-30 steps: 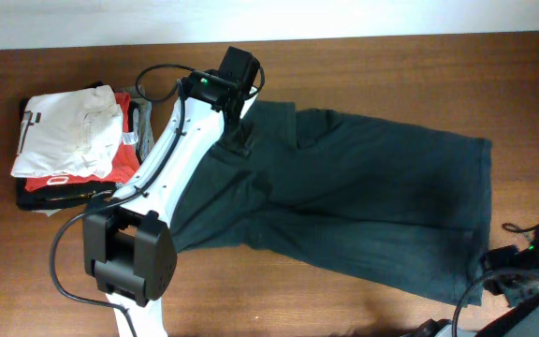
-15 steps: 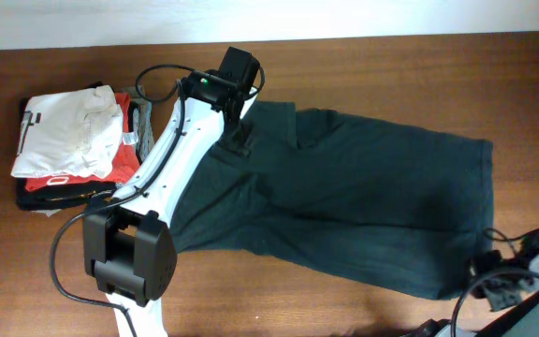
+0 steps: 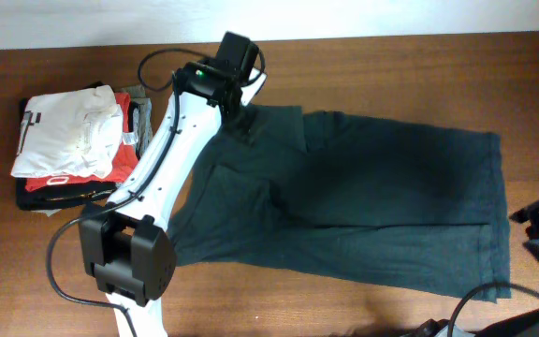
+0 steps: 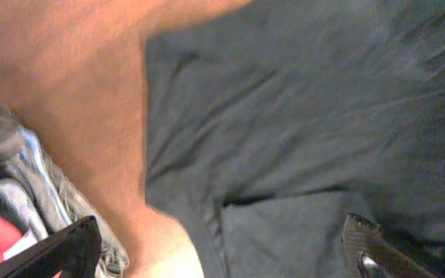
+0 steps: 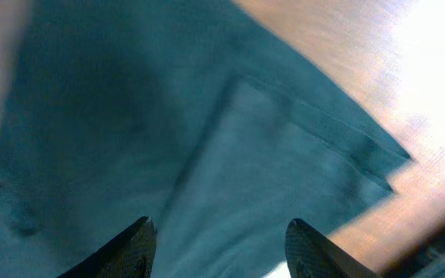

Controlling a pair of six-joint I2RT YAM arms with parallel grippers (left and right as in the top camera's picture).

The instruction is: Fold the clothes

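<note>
The shirt [image 3: 382, 206] lies spread dark side up across the middle of the worktop [image 3: 391, 65], long way left to right, with the pile [image 3: 68, 140] of folded garments off at its left end.

What's new is on the right. A second ago the right end effector [image 5: 222, 249] sat clamped at the shirt's near right corner; now its fingers stand apart with nothing between them, and it hangs just off the right edge, clear of the cloth. That edge sits further right and straighter than it did, and the body of the shirt looks flatter, so I'd say the corner has just been tugged out and let go.

The left end effector [image 4: 222, 251] is wide open and holds nothing, hovering over the shirt's far left part near a sleeve; it has crept a little toward the far edge.

To my eye this is folding begun rather than smoothing finished: there are wrinkles left near the left arm, and the shirt's near side is already folded over lengthwise.
</note>
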